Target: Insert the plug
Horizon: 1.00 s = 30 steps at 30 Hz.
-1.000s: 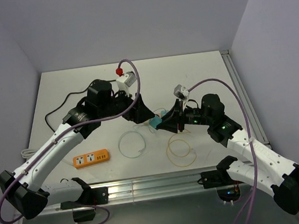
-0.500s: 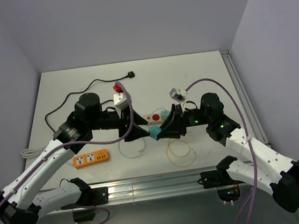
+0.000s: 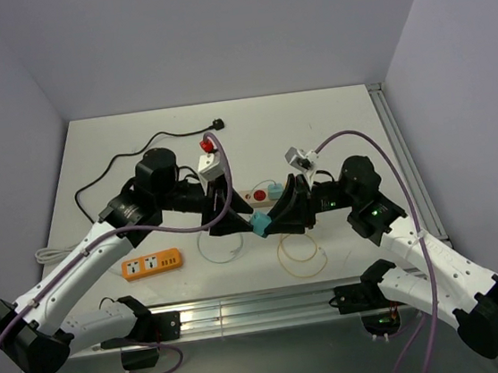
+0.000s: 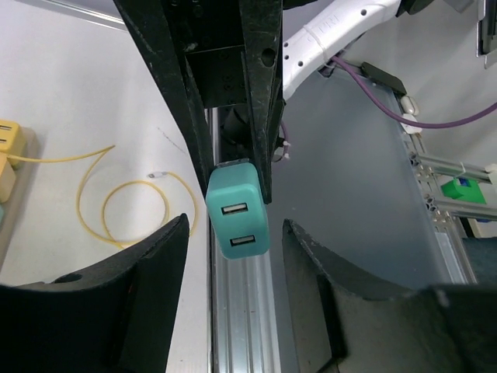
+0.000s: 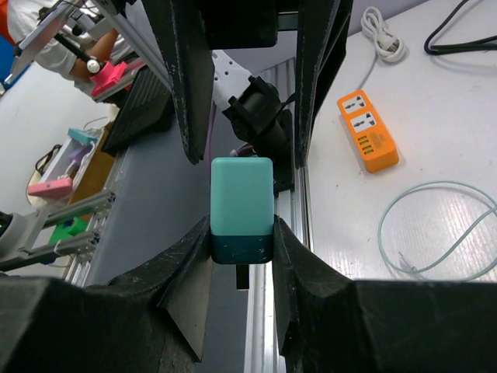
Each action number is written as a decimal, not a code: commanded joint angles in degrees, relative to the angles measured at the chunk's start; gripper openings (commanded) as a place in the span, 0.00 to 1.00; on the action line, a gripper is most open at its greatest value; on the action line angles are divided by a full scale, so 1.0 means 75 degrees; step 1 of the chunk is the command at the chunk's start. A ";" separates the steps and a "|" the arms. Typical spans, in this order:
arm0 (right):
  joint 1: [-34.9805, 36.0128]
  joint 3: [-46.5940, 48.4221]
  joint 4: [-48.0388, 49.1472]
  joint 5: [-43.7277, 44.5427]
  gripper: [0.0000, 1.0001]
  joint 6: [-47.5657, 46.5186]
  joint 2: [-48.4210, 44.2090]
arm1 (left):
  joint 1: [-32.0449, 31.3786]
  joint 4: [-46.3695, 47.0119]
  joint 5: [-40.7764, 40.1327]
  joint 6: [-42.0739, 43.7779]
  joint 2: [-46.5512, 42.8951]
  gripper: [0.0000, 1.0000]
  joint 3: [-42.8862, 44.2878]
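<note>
Two grippers meet nose to nose above the table [image 3: 332, 123], with the plug [image 4: 237, 210] in the air between them and well apart from any socket. I'd call this a handover or regrasp, not the insertion itself. The right gripper [image 5: 242, 233] has the plug: its fingers [image 5: 190, 264] are drawn in narrow and press the teal body from both sides, with a dark prong poking out below. The left gripper [image 4: 233, 233] straddles the same plug at middling width. Its fingers [image 4: 159, 264] stand either side with a clear gap each way, touching nothing (the USB ports stare straight into its wrist camera). Next, I reckon, the left fingers need to close squarely on the free end before the right ones let go, or the plug could twist or drop. Then it has to be carried prongs-first to a strip. The white strip [image 3: 257, 195] lies just behind the grippers and the orange strip [image 3: 152, 263] off to the left. I cannot tell which is meant.
</note>
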 commanded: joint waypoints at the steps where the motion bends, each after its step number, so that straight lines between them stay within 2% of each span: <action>1: 0.0134 0.0492 0.0322 0.0030 0.00 -0.0090 0.0047 | -0.0004 0.0249 0.0623 -0.0107 0.0084 0.56 0.0358; 10: 0.0264 0.0599 0.0182 0.0288 0.00 -0.0231 0.0129 | -0.0063 -0.0372 0.0261 -0.0048 0.0459 0.43 0.0686; 13: 0.0334 0.0645 0.0064 0.0439 0.00 -0.0360 0.0164 | -0.0086 -0.0477 0.0283 -0.0130 0.0623 0.36 0.0803; 19: 0.0381 0.0610 -0.0006 0.0873 0.00 -0.0560 -0.0116 | -0.0133 -0.1367 0.0237 0.0244 0.1022 0.26 0.1214; 21: 0.0392 0.0610 -0.0042 0.1037 0.00 -0.0618 -0.0187 | -0.0133 -0.1590 0.0319 0.0373 0.1139 0.19 0.1319; 23: 0.0381 0.0599 -0.0100 0.1154 0.00 -0.0677 -0.0222 | -0.0133 -0.1661 0.0389 0.0385 0.1279 0.01 0.1424; 27: 0.0393 0.0669 -0.0276 0.1388 0.00 -0.0759 -0.0199 | -0.0145 -0.1474 0.0658 0.0082 0.1444 0.00 0.1553; 28: 0.0404 0.0762 -0.0636 0.1610 0.00 -0.0794 -0.0199 | -0.0145 -0.1485 0.0438 0.0011 0.1479 0.00 0.1600; 29: 0.0393 0.0856 -0.0929 0.2018 0.28 -0.0829 -0.0187 | -0.0145 -0.1683 0.0158 0.0010 0.1537 0.00 0.1694; 30: 0.0404 0.0961 -0.1246 0.2811 0.43 -0.0864 -0.0118 | -0.0145 -0.1870 -0.0576 0.0231 0.1573 0.00 0.1915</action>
